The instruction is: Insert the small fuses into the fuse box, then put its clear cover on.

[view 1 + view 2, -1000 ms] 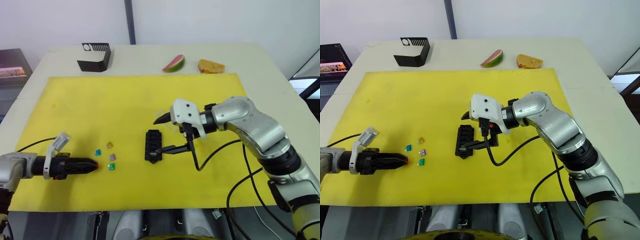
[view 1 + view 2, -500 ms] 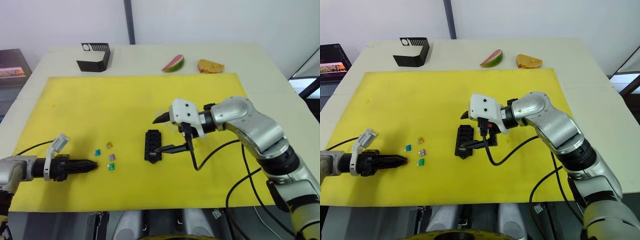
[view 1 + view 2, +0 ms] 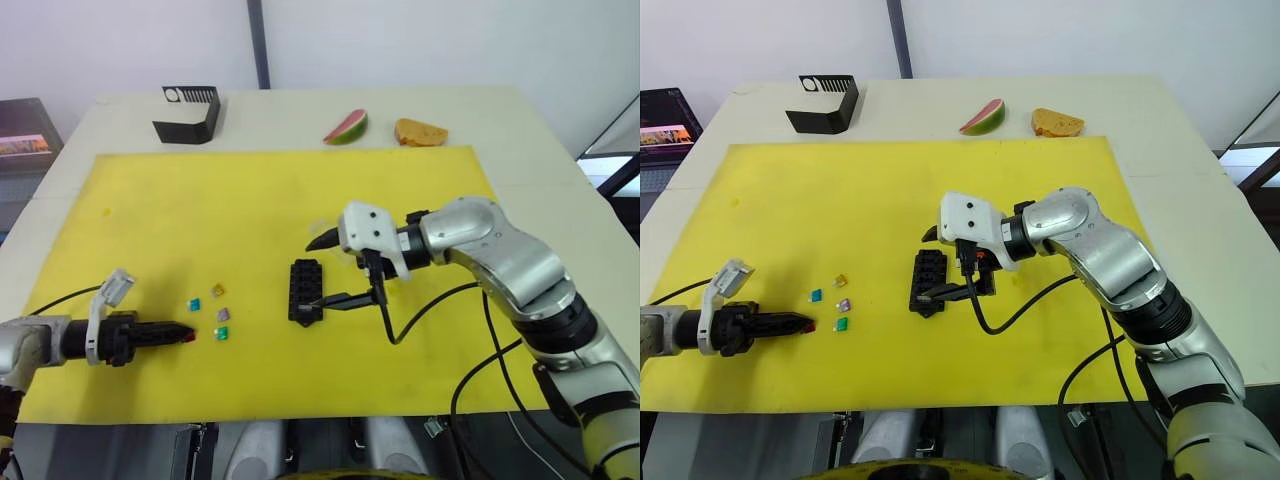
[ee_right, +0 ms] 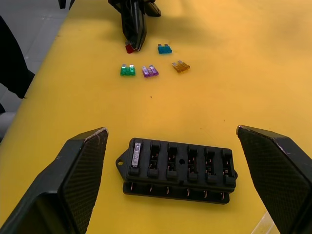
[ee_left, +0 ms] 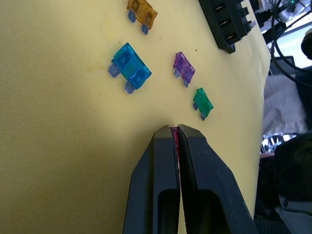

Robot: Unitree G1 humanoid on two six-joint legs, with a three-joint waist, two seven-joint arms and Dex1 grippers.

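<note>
L claw (image 3: 185,334) lies low over the yellow mat (image 3: 250,200), fingers pressed together w/ a red fuse (image 5: 174,141) pinched at the tips. Just beyond the tips sit four loose fuses on the mat: green fuse (image 5: 202,102), purple fuse (image 5: 184,68), blue fuse (image 5: 129,67), orange fuse (image 5: 142,11), all apart from each other.

Fuse box (image 3: 305,290) sits near mid-mat, to the right of the loose fuses. In the R wrist view, one end slot holds a pale grey fuse (image 4: 137,155); other slots look empty.

R claw (image 3: 320,270) is spread wide, one finger on each side of the box's far part, not touching it. A faint clear cover (image 3: 322,228) seems to lie on the mat just behind the R claw; hard to make out.

At the back of the surface (image 3: 500,110): black slotted stand (image 3: 187,113), watermelon slice (image 3: 346,127), bread piece (image 3: 421,132).
</note>
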